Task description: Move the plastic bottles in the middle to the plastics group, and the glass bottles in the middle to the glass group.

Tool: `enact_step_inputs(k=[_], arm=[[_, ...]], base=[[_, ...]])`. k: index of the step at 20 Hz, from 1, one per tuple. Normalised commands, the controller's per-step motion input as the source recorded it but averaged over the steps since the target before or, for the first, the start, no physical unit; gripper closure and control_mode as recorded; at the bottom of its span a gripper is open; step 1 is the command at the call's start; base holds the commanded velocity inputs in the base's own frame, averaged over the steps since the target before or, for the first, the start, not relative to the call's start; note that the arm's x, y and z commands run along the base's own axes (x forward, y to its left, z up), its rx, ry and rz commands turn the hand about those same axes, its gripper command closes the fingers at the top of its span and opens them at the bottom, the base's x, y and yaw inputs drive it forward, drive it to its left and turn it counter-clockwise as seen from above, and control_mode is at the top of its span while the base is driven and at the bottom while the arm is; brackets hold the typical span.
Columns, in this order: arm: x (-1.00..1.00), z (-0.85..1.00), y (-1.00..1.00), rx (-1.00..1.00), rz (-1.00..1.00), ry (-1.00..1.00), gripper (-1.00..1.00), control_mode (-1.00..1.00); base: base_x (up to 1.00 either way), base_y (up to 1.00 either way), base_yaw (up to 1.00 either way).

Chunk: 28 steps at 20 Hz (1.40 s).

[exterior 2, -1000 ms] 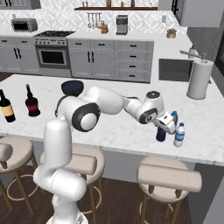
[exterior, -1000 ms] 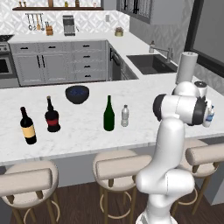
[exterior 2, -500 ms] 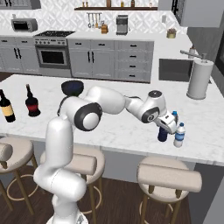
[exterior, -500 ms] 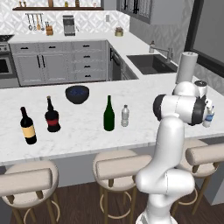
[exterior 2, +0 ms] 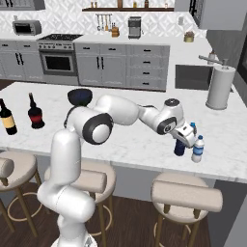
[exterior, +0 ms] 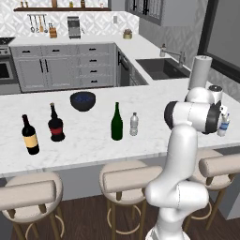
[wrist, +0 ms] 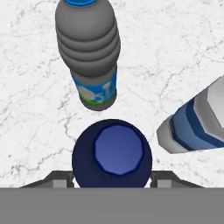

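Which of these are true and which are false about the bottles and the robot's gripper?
1. The gripper is closed around the dark blue bottle. True.
2. The green bottle lies on its side. False: it stands upright on the counter.
3. The small clear bottle stands beside the green bottle. True.
4. The red-label bottle is in the sink. False: it stands on the counter near the yellow-label bottle.
5. The dark bowl sits on a stool. False: it is on the counter.

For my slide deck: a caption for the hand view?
Gripper straddling the dark blue bottle beside two blue-capped plastic bottles on marble.
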Motion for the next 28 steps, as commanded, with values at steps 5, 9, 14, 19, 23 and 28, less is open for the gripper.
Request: enact_step_inputs(k=[5,9,14,19,23,28], arm=[[0.0,0.07,0.0,0.0,0.0,0.0,-1.0,-1.0],[-0.02,0.19,0.01,0.0,0.0,0.0,-1.0,-1.0],[-0.35,0.19,0.15,0.0,0.0,-0.01,-1.0,-1.0],[-0.63,0.17,0.41,0.0,0.0,-0.06,-1.0,-1.0],[-0.53,0.3,0.55,0.0,0.02,-0.01,-1.0,-1.0],[-0.36,0.21,0.86,-0.01,0.26,0.0,-1.0,-1.0]], base=[[0.0,0.0,0.0],[0.0,0.0,0.0],[0.0,0.0,0.0],[0.0,0.0,0.0],[0.0,0.0,0.0],[0.0,0.0,0.0]])
